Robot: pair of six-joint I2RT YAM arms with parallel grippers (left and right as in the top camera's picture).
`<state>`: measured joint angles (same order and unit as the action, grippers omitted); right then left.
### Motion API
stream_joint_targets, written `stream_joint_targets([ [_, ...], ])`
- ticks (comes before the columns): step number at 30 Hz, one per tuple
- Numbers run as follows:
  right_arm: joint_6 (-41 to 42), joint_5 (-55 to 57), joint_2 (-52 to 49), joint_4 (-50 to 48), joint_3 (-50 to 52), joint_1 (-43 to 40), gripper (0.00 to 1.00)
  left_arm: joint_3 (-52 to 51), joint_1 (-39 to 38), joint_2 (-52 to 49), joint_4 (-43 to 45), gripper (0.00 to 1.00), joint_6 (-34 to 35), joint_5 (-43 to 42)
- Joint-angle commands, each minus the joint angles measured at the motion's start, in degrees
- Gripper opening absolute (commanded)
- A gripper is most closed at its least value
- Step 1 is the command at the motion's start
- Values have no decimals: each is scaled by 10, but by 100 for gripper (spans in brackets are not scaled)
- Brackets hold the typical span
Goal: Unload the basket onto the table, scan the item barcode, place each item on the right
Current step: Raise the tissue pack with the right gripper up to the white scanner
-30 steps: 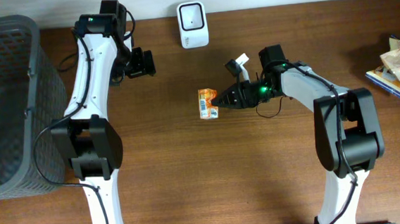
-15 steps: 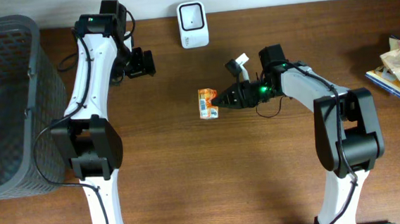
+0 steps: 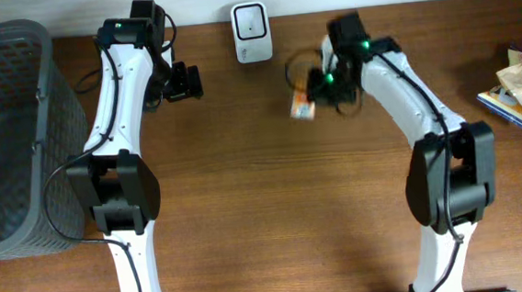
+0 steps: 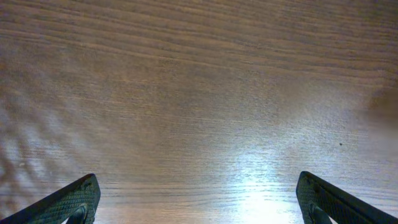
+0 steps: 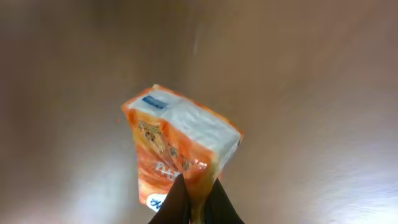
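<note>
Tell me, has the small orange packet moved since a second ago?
Yes. The small orange packet, pinched in the right pincer, has travelled up and rightward in the overhead view, ending nearer the white box-shaped scanner.

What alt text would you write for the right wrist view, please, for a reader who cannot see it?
The right gripper is shut on the lower edge of a small orange packet, whose whitish top face carries a blue label. Behind it is only the blurred brown wooden table; nothing else shows in this view.
</note>
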<state>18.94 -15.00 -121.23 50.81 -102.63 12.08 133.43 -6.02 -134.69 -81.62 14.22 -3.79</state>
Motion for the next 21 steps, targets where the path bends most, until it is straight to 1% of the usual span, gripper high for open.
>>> stream_joint_targets([
  [1, -77, 301, 3, -44, -98, 52, 4, -2, 1, -3, 1, 99, 3, 6],
  [2, -121, 322, 3, -78, -106, 64, 4, -2, 1, -3, 1, 99, 3, 6],
  [5, -259, 332, -2, -188, -107, 98, 4, -2, 1, -3, 1, 99, 3, 6],
  [8, -348, 353, -20, -273, -107, 123, 4, -2, 2, -3, 1, 99, 3, 6],
  [9, -393, 352, -33, -313, -107, 130, 4, -2, 2, -3, 1, 99, 3, 6],
  [14, -488, 352, -80, -413, -107, 132, 4, -2, 1, -3, 1, 99, 3, 6],
  [21, -578, 352, -127, -519, -107, 130, 4, -2, 1, -3, 1, 99, 3, 6],
])
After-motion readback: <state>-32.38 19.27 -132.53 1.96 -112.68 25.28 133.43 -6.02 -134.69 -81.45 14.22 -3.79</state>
